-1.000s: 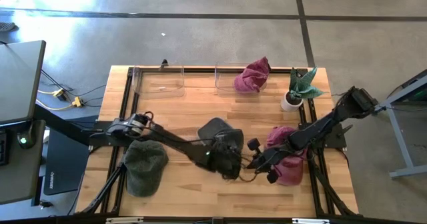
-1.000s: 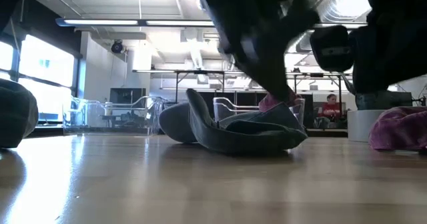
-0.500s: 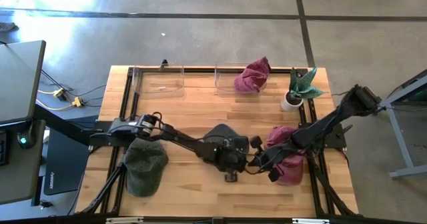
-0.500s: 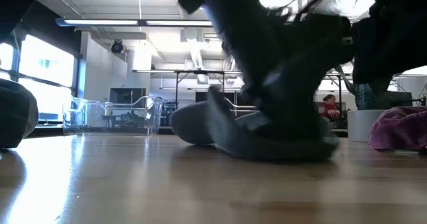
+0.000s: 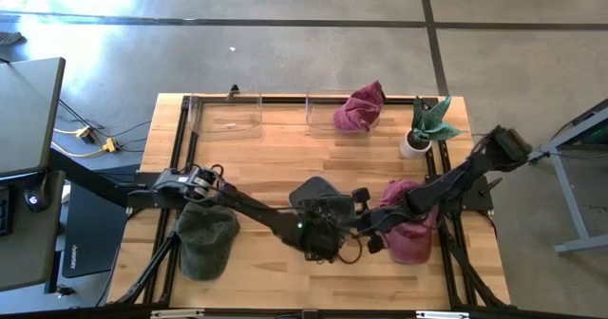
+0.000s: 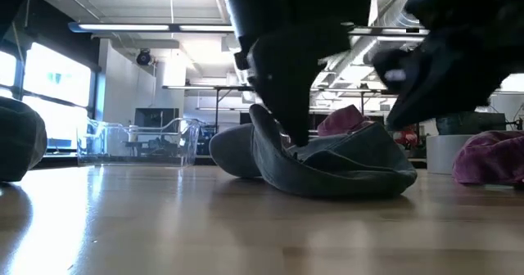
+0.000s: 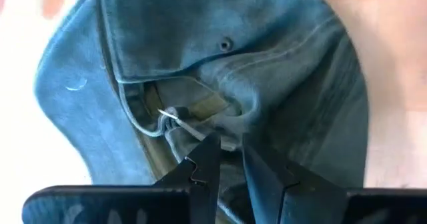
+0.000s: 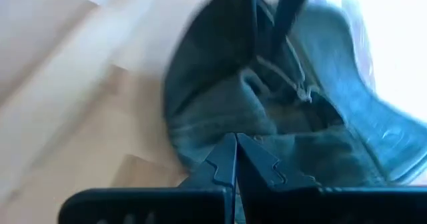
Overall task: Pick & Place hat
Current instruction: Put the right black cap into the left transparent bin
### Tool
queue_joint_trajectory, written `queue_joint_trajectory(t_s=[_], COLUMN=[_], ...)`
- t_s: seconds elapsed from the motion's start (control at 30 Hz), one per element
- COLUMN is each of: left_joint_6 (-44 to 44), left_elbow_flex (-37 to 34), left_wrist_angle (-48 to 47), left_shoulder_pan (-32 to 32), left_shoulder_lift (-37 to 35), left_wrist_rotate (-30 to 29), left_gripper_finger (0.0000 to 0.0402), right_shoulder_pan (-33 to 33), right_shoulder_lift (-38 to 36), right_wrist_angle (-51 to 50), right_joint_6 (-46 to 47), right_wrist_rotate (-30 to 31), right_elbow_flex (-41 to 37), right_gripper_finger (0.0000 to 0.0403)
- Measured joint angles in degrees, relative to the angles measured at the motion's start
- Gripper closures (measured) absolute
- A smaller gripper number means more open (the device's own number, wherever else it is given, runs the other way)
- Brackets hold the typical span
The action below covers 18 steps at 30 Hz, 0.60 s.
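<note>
I'm looking down on a light wooden table (image 5: pixel 266 153) with a black frame round its edge. A grey-blue cap (image 5: pixel 309 194) lies crumpled on the boards near the middle. To the left a dark green hat (image 5: pixel 205 240) rests by the near edge, and on the right a maroon hat (image 5: pixel 410 234) lies close to the frame. Along the far side stand two clear bins (image 5: pixel 226 116), the right one holding another maroon hat (image 5: pixel 360 107), with a small potted plant (image 5: pixel 422 127) beside it.
</note>
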Motion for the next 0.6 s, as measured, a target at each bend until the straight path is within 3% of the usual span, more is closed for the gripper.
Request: queue_joint_trajectory(t_s=[0.23,0.37,0.6], left_joint_6=[-1.4,-4.43,-9.75], left_elbow_flex=[-4.86,-5.4,-3.41], left_wrist_angle=[-0.59,-6.11,-12.87], left_shoulder_pan=[0.76,0.32,-1.17], left_shoulder_lift=[0.16,0.15,0.04], left_wrist_rotate=[4.06,5.03,-1.34], left_gripper_finger=[0.0342,0.0342,0.0342], right_shoulder_pan=[-6.79,-9.15,-8.87], right_shoulder_lift=[10.31,10.34,6.53], right_wrist_angle=[3.11,-0.47,-4.41], right_joint_6=[5.02,7.9,8.42], right_wrist_rotate=[3.1,3.04,1.84], right_elbow_flex=[-0.04,0.25,-0.02], right_gripper_finger=[0.0401,0.0402,0.0402])
